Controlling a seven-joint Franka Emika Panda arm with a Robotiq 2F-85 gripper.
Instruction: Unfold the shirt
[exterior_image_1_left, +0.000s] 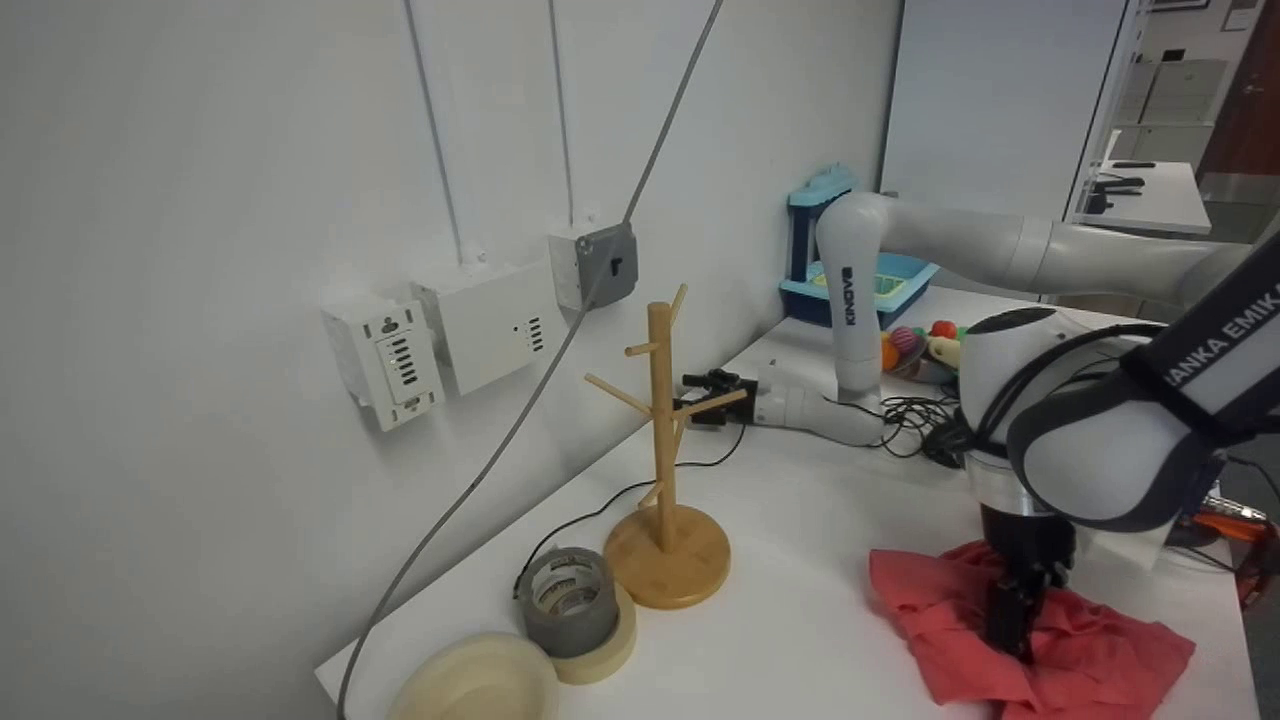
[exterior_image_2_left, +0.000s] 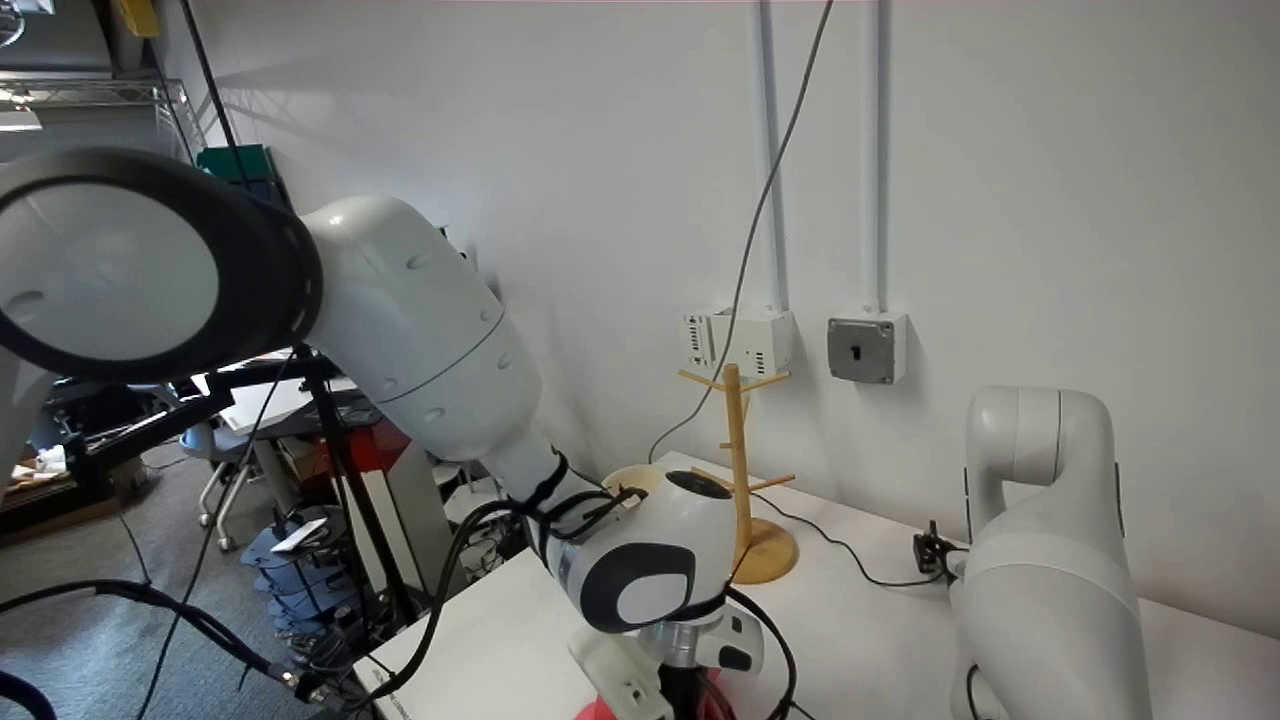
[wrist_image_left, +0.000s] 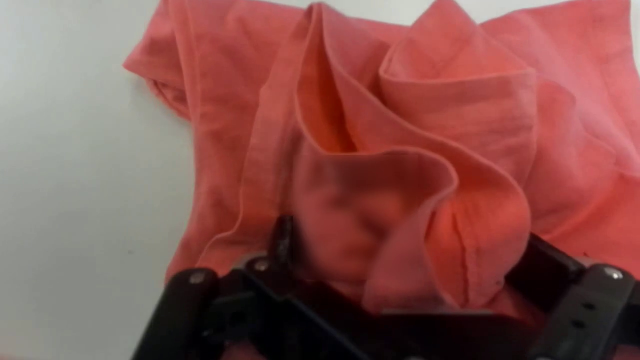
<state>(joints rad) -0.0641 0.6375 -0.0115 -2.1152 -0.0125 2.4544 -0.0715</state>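
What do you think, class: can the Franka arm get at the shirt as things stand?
Probably yes: its open pincer straddles bunched folds of the shirt, and nothing visible blocks the way.

1. The Franka Emika Panda arm (exterior_image_2_left: 430, 335) is stretched downward in an exterior view, sloped from the upper left toward the lower middle.
2. The forearm (exterior_image_1_left: 1225, 350) is slanted in from the right side in an exterior view, its lettering partly cut off by the edge.
3. The wrist (exterior_image_1_left: 1100, 460) is bent beneath the forearm, and the silver flange (exterior_image_1_left: 1003, 488) is turned downward.
4. The black Robotiq gripper (wrist_image_left: 410, 245) is pointed down with a slight lean.
5. In the wrist view, the jaws are parted widely, the fingers (wrist_image_left: 542, 272) set well apart.
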